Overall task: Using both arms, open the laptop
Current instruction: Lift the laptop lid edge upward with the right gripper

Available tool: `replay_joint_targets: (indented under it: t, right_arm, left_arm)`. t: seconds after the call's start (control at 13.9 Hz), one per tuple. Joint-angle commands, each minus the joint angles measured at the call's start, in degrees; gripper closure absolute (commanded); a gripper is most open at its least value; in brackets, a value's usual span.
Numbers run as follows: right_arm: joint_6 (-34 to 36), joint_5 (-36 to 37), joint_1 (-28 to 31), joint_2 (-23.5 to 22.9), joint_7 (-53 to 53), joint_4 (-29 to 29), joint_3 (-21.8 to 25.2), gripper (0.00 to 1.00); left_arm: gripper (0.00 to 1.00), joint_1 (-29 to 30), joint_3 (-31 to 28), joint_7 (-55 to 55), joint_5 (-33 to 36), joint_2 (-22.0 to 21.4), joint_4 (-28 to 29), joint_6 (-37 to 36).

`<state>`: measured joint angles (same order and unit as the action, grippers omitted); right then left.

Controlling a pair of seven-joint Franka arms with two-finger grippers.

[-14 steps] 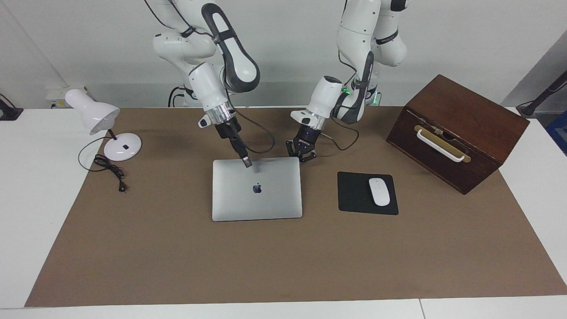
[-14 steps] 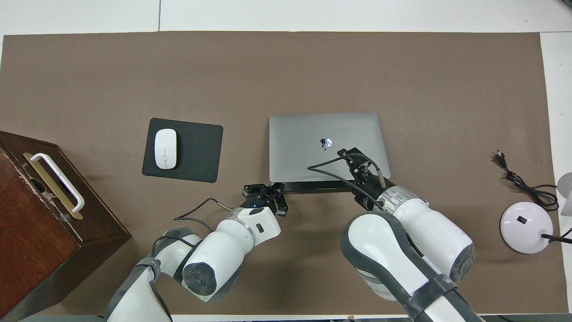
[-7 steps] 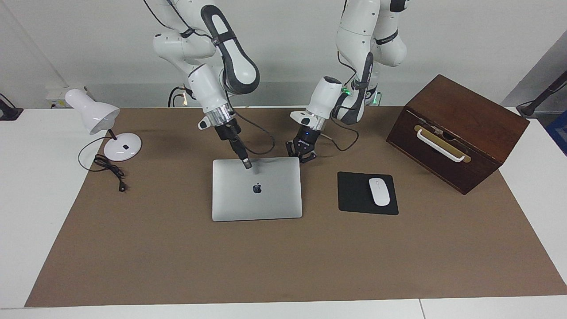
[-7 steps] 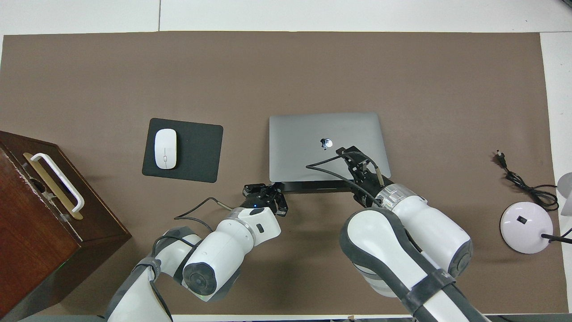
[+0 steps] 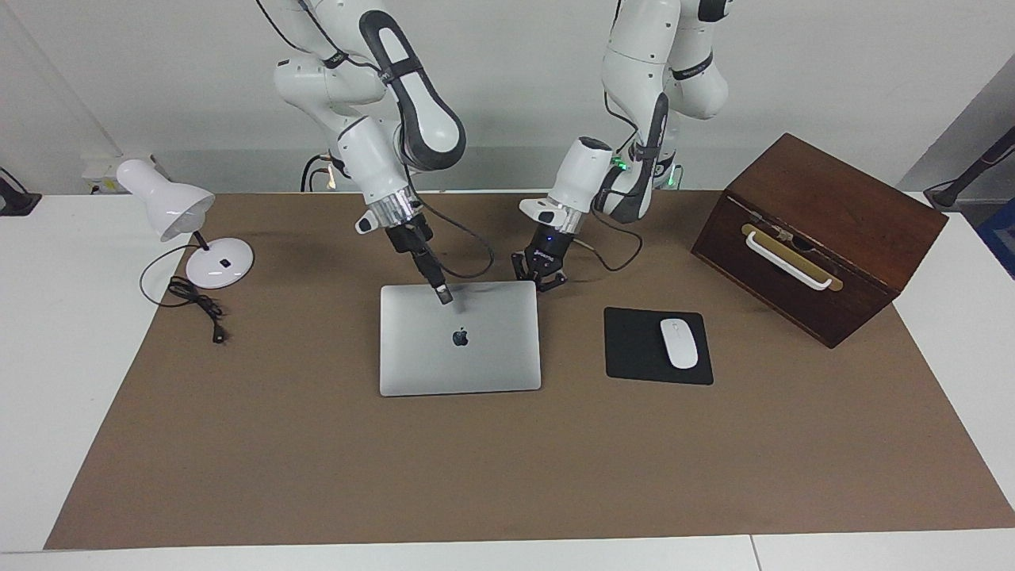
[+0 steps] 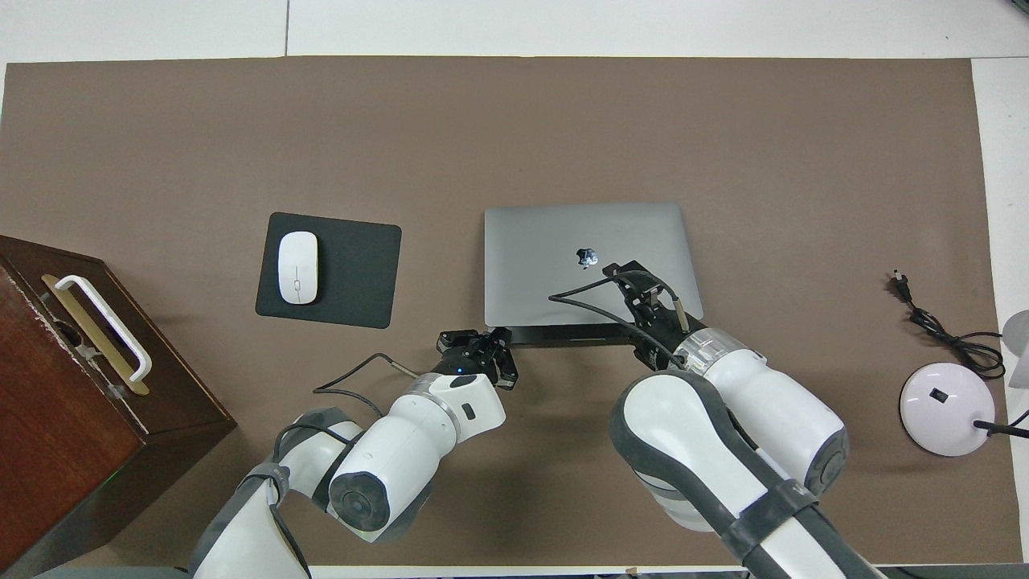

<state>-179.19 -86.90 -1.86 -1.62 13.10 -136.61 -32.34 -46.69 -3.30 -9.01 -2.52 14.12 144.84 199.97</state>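
The laptop (image 5: 460, 338) is partly open; its 12 o'clock edge is being approached by the pinched-shut left gripper (image 5: 542, 283) and the right gripper (image 5: 444, 296), which is open.

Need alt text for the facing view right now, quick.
A partly open silver laptop lies on a brown mat; the right gripper is up at its lid, and the shut left gripper is at its corner nearest the mouse pad.

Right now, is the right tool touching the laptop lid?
Touching, it appears: in the facing view the right tool tip is at the partly raised laptop lid, no gap visible.
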Motion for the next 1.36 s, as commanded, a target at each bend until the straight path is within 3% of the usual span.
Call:
replay_joint_targets:
  t: [0.0, 1.29]
  right_arm:
    - [-1.2, -1.6, 0.7, -1.0, -3.4, 1.3, -0.5, 0.00]
    - [-1.0, 0.6, 2.4, -4.7, -3.9, 7.0, -0.4, 0.00]
  left_arm:
    - [1.00, 0.7, 0.2, 1.9, -0.6, 2.5, -1.1, 0.8]
    - [1.00, 0.7, 0.1, 4.8, -0.7, 3.2, -1.1, 0.8]
